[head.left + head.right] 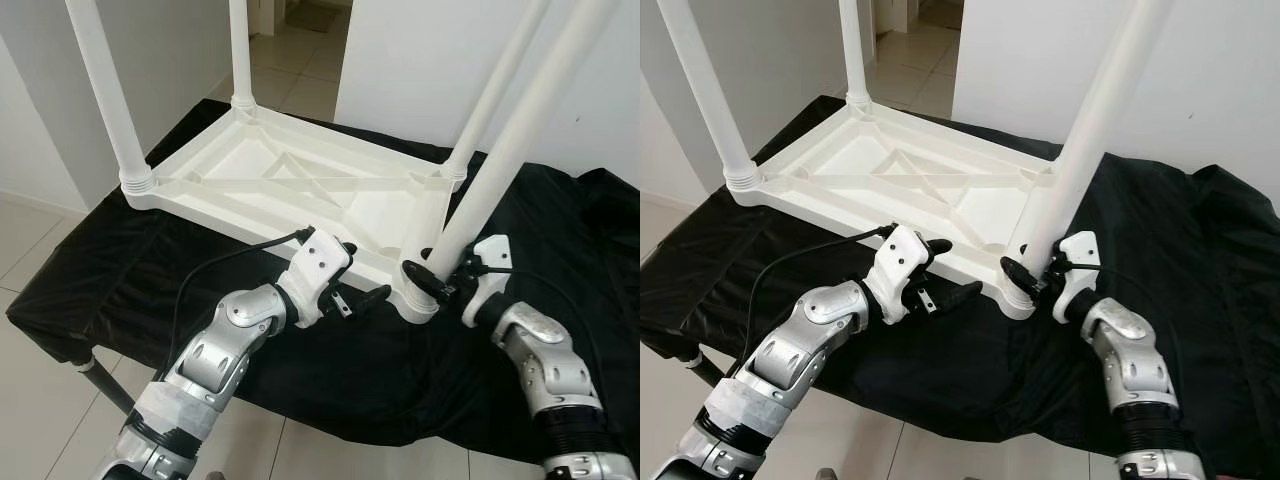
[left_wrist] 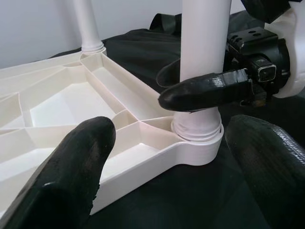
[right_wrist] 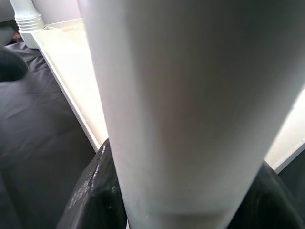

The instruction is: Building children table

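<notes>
A white plastic children's table (image 1: 300, 185) lies upside down on a black cloth, with its legs pointing up. My right gripper (image 1: 437, 276) is shut on the near right leg (image 1: 500, 150), just above its socket (image 2: 198, 143) at the table's corner. In the right wrist view that leg (image 3: 181, 105) sits between the black fingers (image 3: 95, 191). My left gripper (image 1: 360, 272) is open at the table's near rim, a little left of that corner. Its two fingertips (image 2: 66, 176) stand wide apart, pointing towards the socket and holding nothing.
The black cloth (image 1: 120, 270) covers a low stand whose front edge lies close below my arms. Three more legs (image 1: 105, 90) rise from the other corners. A white wall (image 1: 420, 60) stands behind, and a tiled floor (image 1: 30, 240) lies to the left.
</notes>
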`<state>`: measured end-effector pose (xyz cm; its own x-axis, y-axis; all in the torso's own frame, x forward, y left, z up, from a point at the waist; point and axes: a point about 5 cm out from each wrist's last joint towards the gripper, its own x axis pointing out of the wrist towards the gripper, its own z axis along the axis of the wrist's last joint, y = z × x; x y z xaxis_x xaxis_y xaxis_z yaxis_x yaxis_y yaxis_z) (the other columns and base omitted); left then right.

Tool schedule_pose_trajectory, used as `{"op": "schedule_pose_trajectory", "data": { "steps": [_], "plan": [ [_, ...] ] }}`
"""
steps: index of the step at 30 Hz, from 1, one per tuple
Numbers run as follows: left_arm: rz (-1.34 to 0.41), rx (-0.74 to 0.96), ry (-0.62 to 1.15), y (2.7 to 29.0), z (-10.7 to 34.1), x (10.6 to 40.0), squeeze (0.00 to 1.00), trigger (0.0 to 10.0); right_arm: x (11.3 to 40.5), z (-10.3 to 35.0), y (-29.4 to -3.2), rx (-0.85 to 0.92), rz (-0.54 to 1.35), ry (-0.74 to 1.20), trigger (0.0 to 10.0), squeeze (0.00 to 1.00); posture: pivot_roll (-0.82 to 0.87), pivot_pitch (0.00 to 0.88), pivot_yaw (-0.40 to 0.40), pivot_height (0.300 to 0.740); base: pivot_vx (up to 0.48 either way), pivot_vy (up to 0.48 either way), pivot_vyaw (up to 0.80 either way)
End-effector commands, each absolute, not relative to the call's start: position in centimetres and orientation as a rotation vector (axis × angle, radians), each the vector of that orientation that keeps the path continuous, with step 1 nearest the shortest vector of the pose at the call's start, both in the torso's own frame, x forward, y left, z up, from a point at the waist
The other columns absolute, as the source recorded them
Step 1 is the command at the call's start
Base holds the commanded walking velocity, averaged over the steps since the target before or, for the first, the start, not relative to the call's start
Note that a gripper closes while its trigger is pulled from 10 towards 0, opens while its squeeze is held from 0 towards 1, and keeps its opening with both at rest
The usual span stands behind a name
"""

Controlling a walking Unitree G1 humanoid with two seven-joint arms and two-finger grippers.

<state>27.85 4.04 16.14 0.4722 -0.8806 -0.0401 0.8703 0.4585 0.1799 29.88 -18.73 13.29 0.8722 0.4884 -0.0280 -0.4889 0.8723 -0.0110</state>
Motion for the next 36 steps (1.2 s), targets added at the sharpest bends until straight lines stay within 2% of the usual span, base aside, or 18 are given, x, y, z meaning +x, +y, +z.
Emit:
{"op": "schedule_pose_trajectory", "data": {
  "steps": [1, 3, 6, 8, 11, 13, 15, 19, 26, 34, 35, 36],
  "plan": [
    [-1.107, 0.193, -0.039, 3.8, 15.8, 27.7, 0.00, 10.0, 29.7, 12.3, -18.4, 0.002, 0.471, 0.080, 10.0, 0.00, -0.05, 0.000, -0.103, 0.740, 0.000, 0.000, 0.00],
    [-1.109, 0.190, -0.035, 3.7, 15.7, 27.6, 0.00, 10.0, 29.6, 12.1, -17.7, 0.019, 0.420, 0.087, 10.0, 0.00, -0.05, 0.000, -0.103, 0.740, 0.000, 0.000, 0.00],
    [-1.118, 0.190, -0.032, 3.7, 15.7, 27.4, 0.00, 10.0, 29.3, 11.4, -15.2, 0.108, 0.214, 0.095, 10.0, 0.00, -0.05, 0.000, -0.100, 0.740, 0.000, 0.000, 0.00],
    [-1.118, 0.190, -0.032, 3.7, 15.7, 27.4, 0.00, 10.0, 29.3, 11.4, -15.2, 0.108, 0.214, 0.095, 10.0, 0.00, -0.05, 0.000, -0.100, 0.740, 0.000, 0.000, 0.00],
    [-1.122, 0.185, -0.044, 3.7, 15.9, 27.4, 0.00, 10.0, 29.3, 11.1, -14.1, 0.129, 0.033, 0.080, 10.0, 0.00, -0.04, 0.000, -0.095, 0.740, 0.000, 0.000, 0.00],
    [-1.122, 0.185, -0.044, 3.7, 15.9, 27.4, 0.00, 10.0, 29.3, 11.1, -14.1, 0.129, 0.033, 0.080, 10.0, 0.00, -0.04, 0.000, -0.095, 0.740, 0.000, 0.000, 0.00],
    [-1.117, 0.185, -0.050, 3.8, 16.1, 27.5, 0.00, 10.0, 29.1, 11.2, -12.9, 0.170, -0.070, 0.077, 10.0, 0.00, -0.03, 0.000, -0.094, 0.740, 0.000, 0.000, 0.00],
    [-1.113, 0.185, -0.049, 3.9, 16.0, 27.6, 0.00, 10.0, 29.1, 11.3, -12.3, 0.139, -0.036, 0.084, 10.0, 0.00, -0.03, 0.000, -0.094, 0.740, 0.000, 0.000, 0.00],
    [-1.115, 0.184, -0.048, 3.9, 15.9, 27.5, 0.00, 10.0, 28.9, 11.5, -12.6, 0.123, -0.089, 0.078, 10.0, 0.00, -0.04, 0.000, -0.085, 0.740, 0.000, 0.000, 0.00],
    [-1.116, 0.172, -0.049, 3.9, 16.1, 27.6, 0.00, 10.0, 28.9, 12.3, -12.7, 0.076, -0.065, -0.005, 10.0, 0.00, -0.04, 0.000, -0.078, 0.740, 0.000, 0.000, 0.00],
    [-1.113, 0.165, -0.051, 3.9, 16.2, 27.7, 0.00, 10.0, 28.8, 12.4, -12.8, 0.090, -0.059, -0.015, 10.0, 0.24, -0.04, 0.000, -0.076, 0.740, 0.000, 0.000, 0.00],
    [-1.111, 0.162, -0.052, 4.0, 16.2, 27.7, 0.00, 10.0, 28.8, 12.4, -13.0, 0.100, -0.056, -0.021, 10.0, 1.00, -0.04, 0.000, -0.076, 0.740, 0.000, 0.000, 0.00]
  ]
}}
